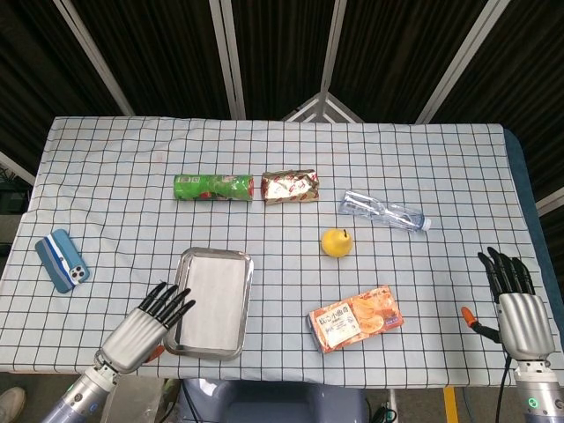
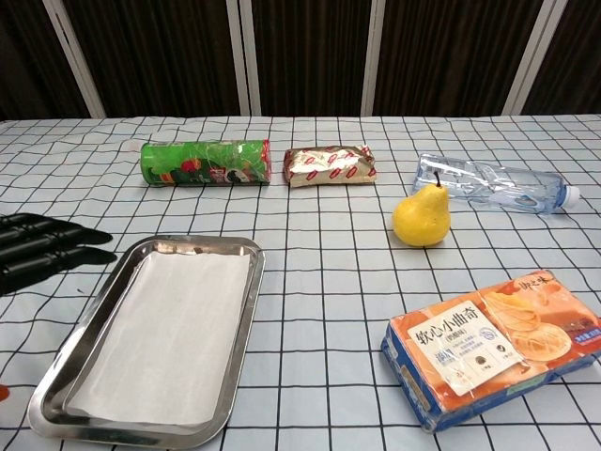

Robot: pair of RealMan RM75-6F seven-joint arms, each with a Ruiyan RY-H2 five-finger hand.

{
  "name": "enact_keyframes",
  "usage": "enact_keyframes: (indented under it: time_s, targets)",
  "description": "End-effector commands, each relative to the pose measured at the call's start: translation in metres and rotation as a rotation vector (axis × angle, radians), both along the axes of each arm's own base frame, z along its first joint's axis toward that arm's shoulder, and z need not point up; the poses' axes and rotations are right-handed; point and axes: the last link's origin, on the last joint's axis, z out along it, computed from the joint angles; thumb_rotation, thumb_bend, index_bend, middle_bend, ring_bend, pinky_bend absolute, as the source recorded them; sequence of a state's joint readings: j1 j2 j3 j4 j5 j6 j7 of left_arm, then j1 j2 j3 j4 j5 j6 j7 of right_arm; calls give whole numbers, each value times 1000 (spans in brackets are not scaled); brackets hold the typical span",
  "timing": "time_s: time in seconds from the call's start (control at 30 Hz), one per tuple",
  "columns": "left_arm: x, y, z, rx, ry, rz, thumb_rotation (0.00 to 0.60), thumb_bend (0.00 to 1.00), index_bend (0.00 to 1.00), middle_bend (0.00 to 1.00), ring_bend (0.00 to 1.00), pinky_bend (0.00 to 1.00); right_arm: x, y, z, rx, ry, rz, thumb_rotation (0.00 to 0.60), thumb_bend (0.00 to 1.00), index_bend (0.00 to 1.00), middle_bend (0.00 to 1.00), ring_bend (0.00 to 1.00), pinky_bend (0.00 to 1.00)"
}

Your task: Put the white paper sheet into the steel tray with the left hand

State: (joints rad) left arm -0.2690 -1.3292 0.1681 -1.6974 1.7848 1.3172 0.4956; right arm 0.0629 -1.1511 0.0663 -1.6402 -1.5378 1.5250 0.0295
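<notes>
The white paper sheet (image 2: 164, 343) is lying flat inside the steel tray (image 2: 239, 324), and the left hand (image 1: 145, 322), fingers spread and holding nothing (beside the tray's left rim), is best lifting clear without nudging it.

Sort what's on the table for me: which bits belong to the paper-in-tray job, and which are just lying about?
Job: paper, lying flat in the tray; left hand, open beside the tray.

Lying about: phone, green can, foil pack, bottle, pear, orange box; right hand idle at the table edge.
</notes>
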Motion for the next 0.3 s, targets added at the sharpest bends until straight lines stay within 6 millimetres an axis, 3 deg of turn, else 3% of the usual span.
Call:
enact_keyframes:
  time_s: [0.03,0.3]
  targets:
    - [-12,-3,22,87,-35,63,600,133,0,0,0,0,0,0,0,-3,7,6,600,313,0,0,0,0]
    - [-48,-15,76,331,-60,220,600,59,0,0,0,0,0,1,-2,6,28,18,600,313,0,0,0,0]
